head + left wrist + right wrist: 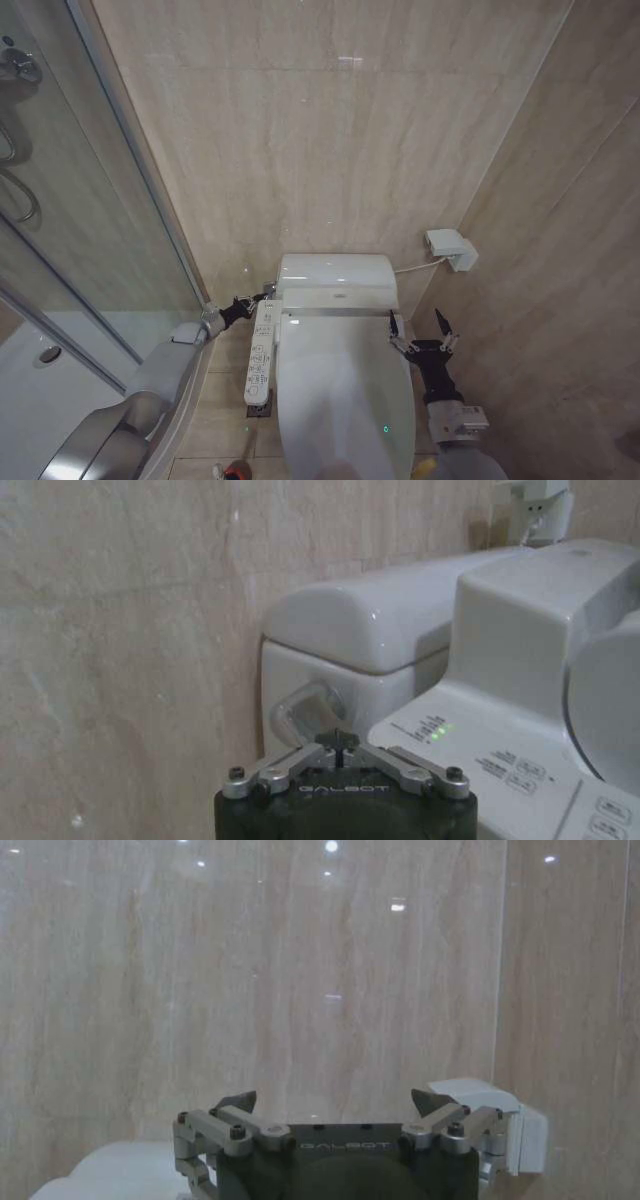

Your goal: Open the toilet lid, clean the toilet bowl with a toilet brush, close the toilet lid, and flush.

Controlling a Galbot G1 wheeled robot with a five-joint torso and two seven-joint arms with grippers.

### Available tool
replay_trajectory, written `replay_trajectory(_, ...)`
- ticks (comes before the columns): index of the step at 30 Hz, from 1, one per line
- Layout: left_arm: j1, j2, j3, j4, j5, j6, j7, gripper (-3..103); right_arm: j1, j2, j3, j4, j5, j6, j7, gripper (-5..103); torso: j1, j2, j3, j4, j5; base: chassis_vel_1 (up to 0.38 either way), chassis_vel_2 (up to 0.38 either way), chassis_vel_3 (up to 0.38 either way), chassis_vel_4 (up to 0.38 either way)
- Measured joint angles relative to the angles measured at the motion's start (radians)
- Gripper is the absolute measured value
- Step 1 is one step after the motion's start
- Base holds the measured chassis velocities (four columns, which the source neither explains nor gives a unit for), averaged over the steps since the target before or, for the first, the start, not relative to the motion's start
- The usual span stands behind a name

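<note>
Right under our head camera sits the toilet lid (345, 400), shut flat over the toilet bowl, so we cannot see the bowl at all. Our right gripper (420, 327) hangs just beside the lid's right edge, close to the back, with its fingers spread wide and nothing in them. Our left gripper (252, 299) is up at the back left corner of the toilet, by the top end of the button panel (260, 352). In the left wrist view the left gripper's fingers (338, 740) are pressed together in a point, holding nothing, aimed at the flush lever on the side of the toilet's back part (310, 709).

We think the lid is closed and the flush is the step in hand. What could go wrong? The pointed fingers could slip and poke a wrong button on the panel, since it is so near. The right gripper could bump the lid edge or the wall box (450, 247) if it swings.

A small red thing (237, 469) shows on the floor well nearer to us than the left gripper, at the bottom edge of the head view. It may be the toilet brush holder, but we cannot tell.
</note>
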Motion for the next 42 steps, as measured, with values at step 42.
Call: replay_trajectory(42, 0.025, -0.032, -0.079, 0.034, 0.013, 0.009, -0.032, 0, 0.000, 0.000, 0.000, 0.000, 0.000, 0.000, 0.000, 100, 0.000, 0.000, 0.000, -0.0002, -0.0001, 0.000, 0.000, 0.000, 0.000)
